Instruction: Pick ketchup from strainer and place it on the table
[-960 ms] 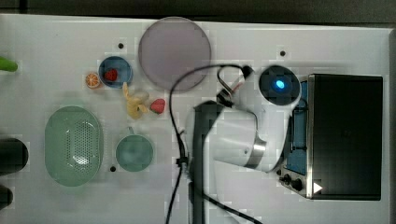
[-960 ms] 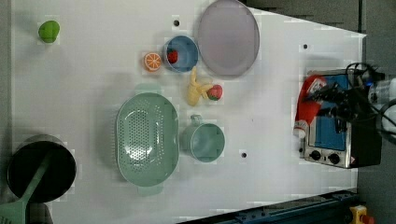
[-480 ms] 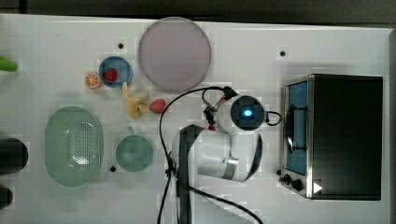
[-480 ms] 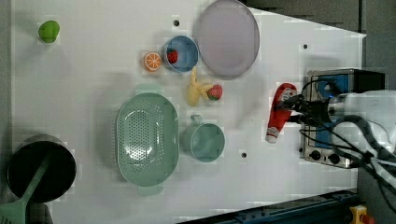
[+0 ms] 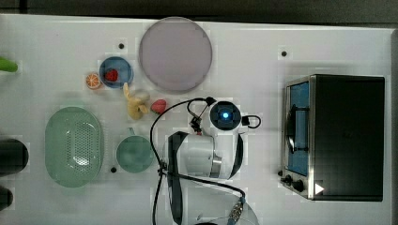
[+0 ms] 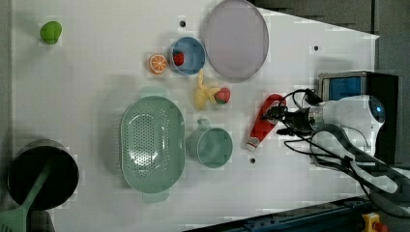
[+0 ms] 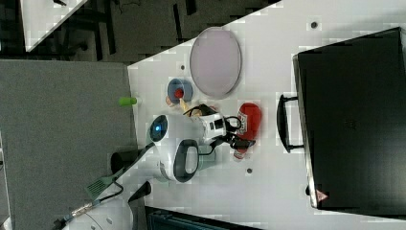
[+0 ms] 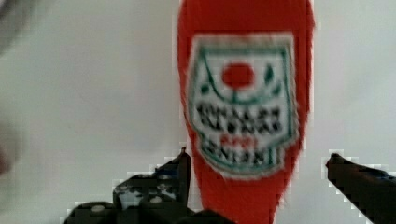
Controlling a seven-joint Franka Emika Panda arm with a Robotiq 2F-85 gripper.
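The red ketchup (image 6: 261,124) bottle with a white-and-red label lies tilted on the white table (image 6: 87,72), its white cap end toward the teal cup. It is well outside the pale green strainer (image 6: 152,142), which is empty. My gripper (image 6: 274,116) sits at the bottle's upper end. In the wrist view the ketchup (image 8: 243,93) stands between the fingers of the gripper (image 8: 257,161); one finger touches it and the other stands apart, so the gripper is open. In the right view the ketchup (image 7: 249,122) lies between the plate and the oven. In the top view the arm covers the bottle, beside the teal cup.
A teal cup (image 6: 211,146) stands close to the bottle's cap. A banana and strawberry (image 6: 212,94), a blue bowl (image 6: 186,55) and a grey-lilac plate (image 6: 236,38) lie beyond it. A toaster oven (image 5: 338,136) stands behind the arm, and a black pot (image 6: 41,174) stands at the table's corner.
The arm swung away from the oven toward the cup with the ketchup, and the bottle came down onto the table. The strainer has not moved.
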